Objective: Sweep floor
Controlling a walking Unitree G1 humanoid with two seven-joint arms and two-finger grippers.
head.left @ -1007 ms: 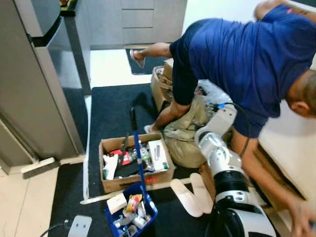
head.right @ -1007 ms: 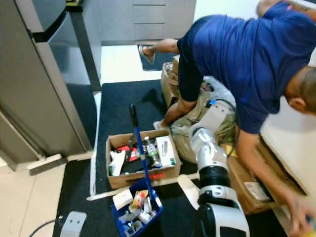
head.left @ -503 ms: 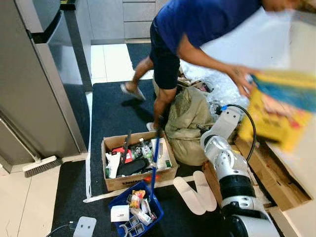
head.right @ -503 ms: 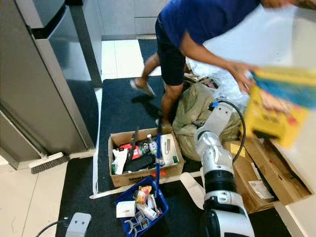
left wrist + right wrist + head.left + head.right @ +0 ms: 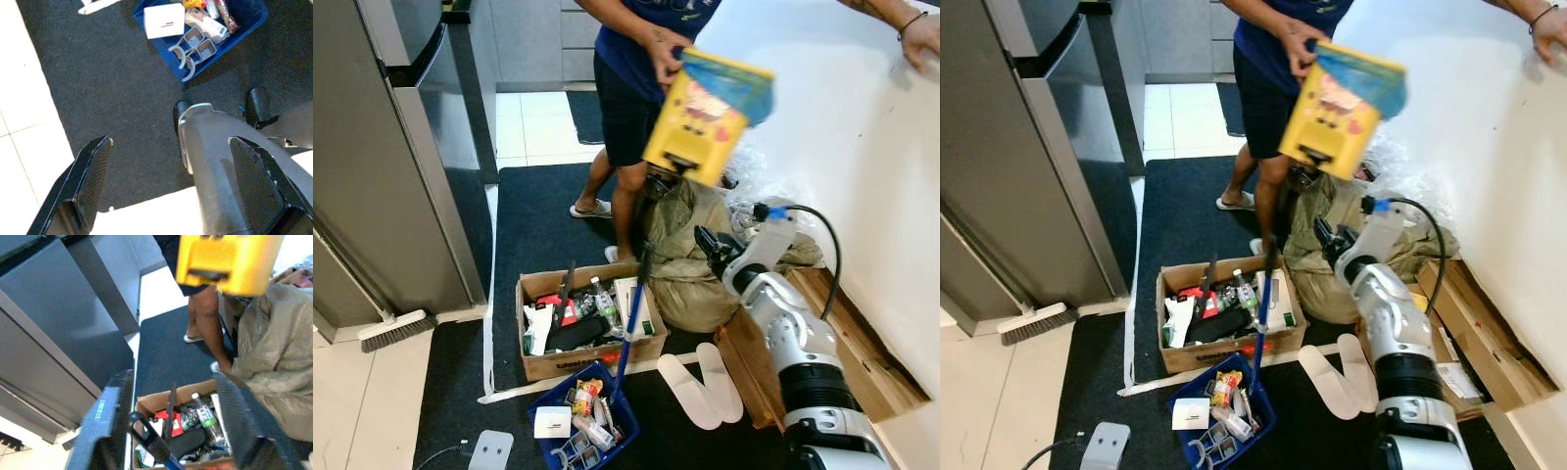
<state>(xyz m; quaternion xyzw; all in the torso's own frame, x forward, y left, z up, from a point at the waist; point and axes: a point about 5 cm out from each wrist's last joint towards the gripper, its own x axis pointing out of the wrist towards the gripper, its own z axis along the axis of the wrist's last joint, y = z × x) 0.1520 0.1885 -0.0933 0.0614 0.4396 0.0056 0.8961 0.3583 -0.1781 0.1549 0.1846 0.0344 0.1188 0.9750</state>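
The broom handle (image 5: 628,323) leaned in the blue bin (image 5: 541,449) on dark carpet (image 5: 538,230). The right gripper (image 5: 171,428) hung open near it, the left gripper (image 5: 171,186) open too. The person (image 5: 636,98) had straightened, lifting a yellow box (image 5: 705,116).

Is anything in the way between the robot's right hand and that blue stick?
Nothing visible is. The right gripper is open, and in the right wrist view the blue pole has its black top right between the fingers, with only air around it. Its lower end stands in the cluttered blue basket.
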